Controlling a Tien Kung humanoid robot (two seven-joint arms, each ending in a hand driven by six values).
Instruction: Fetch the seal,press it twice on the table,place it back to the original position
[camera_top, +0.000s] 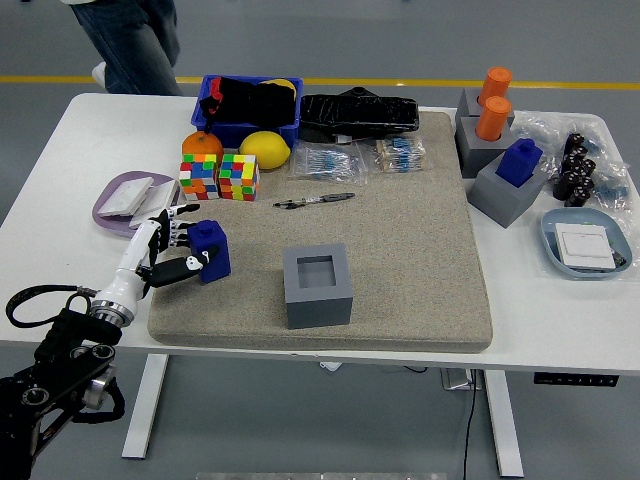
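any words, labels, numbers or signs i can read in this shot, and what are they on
None can be read anywhere in this view.
Clear plastic packets of small parts: possible print, too small and blurred to read.
White card in the blue-grey dish: no legible marks.
Blue block seal held by the left hand: no visible lettering.
Grey square holder: plain.
Two colourful puzzle cubes: coloured squares only, no text.
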